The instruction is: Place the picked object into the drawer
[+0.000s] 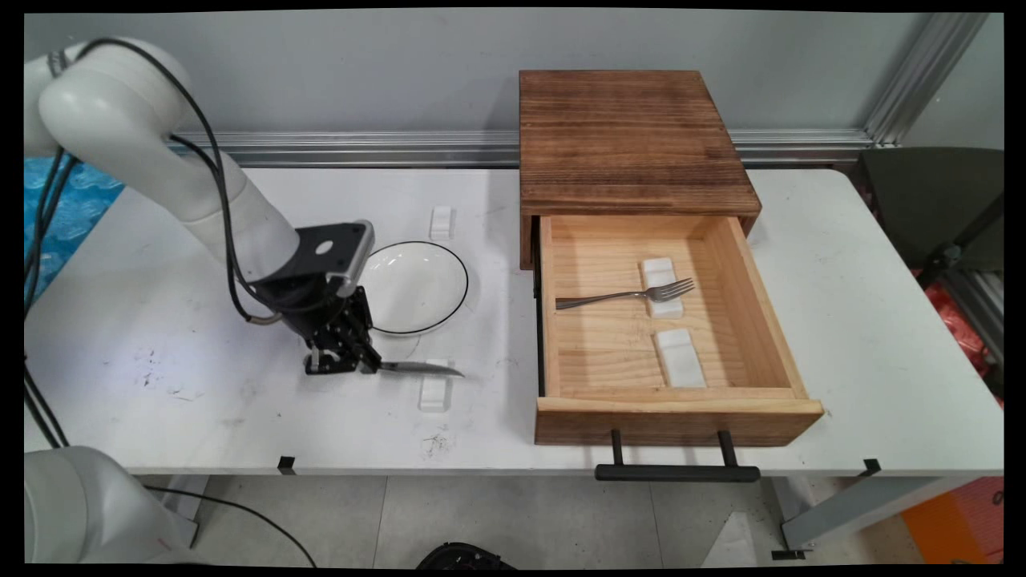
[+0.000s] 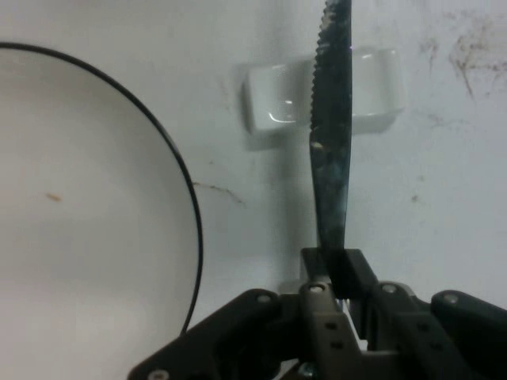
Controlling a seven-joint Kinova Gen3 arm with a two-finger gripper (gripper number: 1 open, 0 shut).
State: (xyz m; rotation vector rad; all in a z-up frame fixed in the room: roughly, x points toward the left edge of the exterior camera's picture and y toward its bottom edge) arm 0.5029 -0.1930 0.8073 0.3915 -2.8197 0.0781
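Observation:
My gripper [image 1: 353,362] [image 2: 333,273] is low over the table, just in front of the white black-rimmed plate [image 1: 415,286] [image 2: 87,214], and is shut on the handle end of a serrated knife [image 1: 421,369] [image 2: 331,150]. The blade sticks out to the right, roughly level, a little above a small white rest [image 1: 434,394] [image 2: 321,99] lying on the table. In the hand view the blade crosses over that rest, with the plate to its left.
Another white rest [image 1: 441,222] lies behind the plate. To the right a wooden box [image 1: 633,140] has its drawer [image 1: 677,401] pulled open; inside, a fork [image 1: 625,296] leans on one white rest [image 1: 662,272] and another rest [image 1: 680,358] lies bare. The drawer's black handle [image 1: 677,473] overhangs the table edge.

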